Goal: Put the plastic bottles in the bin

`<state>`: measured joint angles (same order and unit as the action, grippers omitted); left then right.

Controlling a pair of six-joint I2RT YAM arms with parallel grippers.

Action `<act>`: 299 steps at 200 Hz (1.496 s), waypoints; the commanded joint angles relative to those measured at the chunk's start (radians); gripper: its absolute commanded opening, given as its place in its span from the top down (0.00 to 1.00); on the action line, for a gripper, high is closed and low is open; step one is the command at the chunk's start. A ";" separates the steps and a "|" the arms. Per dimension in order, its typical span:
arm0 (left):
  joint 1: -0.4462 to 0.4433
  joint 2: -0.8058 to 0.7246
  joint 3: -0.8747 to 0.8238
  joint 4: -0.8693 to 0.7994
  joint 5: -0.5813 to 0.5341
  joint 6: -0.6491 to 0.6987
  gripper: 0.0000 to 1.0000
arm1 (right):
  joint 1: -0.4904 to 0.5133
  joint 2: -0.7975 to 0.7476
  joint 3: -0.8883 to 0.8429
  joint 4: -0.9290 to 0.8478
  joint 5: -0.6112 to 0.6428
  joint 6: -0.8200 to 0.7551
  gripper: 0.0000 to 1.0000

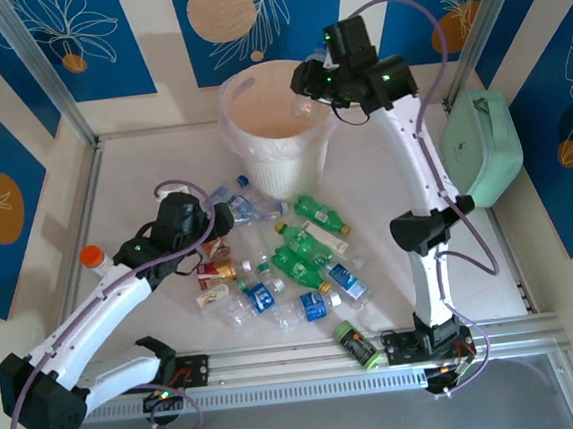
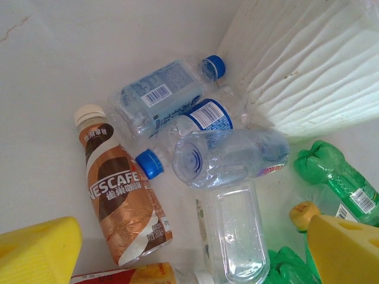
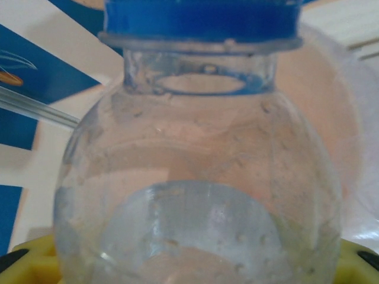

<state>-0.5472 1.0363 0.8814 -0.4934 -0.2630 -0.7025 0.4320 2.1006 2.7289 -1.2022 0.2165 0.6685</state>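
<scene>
Several plastic bottles [image 1: 291, 264] lie in a heap on the white table in front of the bin [image 1: 280, 160]: clear ones with blue labels, green ones [image 1: 322, 213] and a red-labelled one [image 1: 214, 274]. My left gripper [image 1: 214, 243] hovers open over the heap's left side. Between its yellow fingers [image 2: 41, 251] lie a clear bottle [image 2: 237, 236] and a brown Nescafe bottle [image 2: 121, 195]. My right gripper [image 1: 307, 80] is up at the bin's right rim, shut on a clear bottle with a blue cap [image 3: 195, 148]. The bin's pinkish inside [image 3: 349, 118] shows behind that bottle.
A mint-green case [image 1: 481, 147] lies at the right beside the right arm. A dark cylinder with a green cap [image 1: 355, 346] rests by the front rail. An orange-capped bottle [image 1: 93, 259] stands alone at the left. The bin's ribbed wall [image 2: 308, 65] is close to the left gripper.
</scene>
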 commanded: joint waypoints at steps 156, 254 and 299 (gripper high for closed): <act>0.042 0.075 -0.056 0.046 0.116 -0.162 0.02 | 0.056 -0.066 -0.051 0.013 -0.018 -0.074 0.25; 0.156 0.253 -0.163 0.463 0.348 -0.605 0.05 | 0.231 -0.505 -0.656 0.153 0.136 -0.095 0.25; 0.161 0.337 -0.127 0.505 0.354 -0.651 0.09 | 0.219 -0.694 -0.949 0.217 0.115 -0.047 0.25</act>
<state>-0.3973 1.3445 0.7330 -0.0483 0.0681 -1.2907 0.6590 1.4864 1.8858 -1.0443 0.3328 0.5861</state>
